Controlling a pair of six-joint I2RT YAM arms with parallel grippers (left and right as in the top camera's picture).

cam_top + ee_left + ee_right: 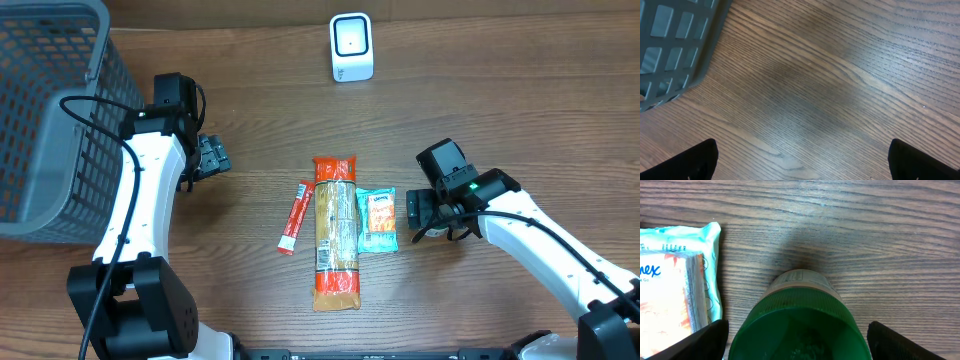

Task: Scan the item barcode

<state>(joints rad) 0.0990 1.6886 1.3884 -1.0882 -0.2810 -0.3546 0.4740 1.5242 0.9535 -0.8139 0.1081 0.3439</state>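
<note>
Green bottle [799, 322] — btm cut off

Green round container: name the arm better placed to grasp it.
Right. The right end effector straddles the green round container; the left end effector hangs over bare wooden table by the grey mesh basket.

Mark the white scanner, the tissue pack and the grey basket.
white scanner [351, 40]: overhead view, middle of its front window.
tissue pack [675, 280]: right wrist view, its printed face.
grey basket [60, 150]: overhead view, its mesh wall.
</note>
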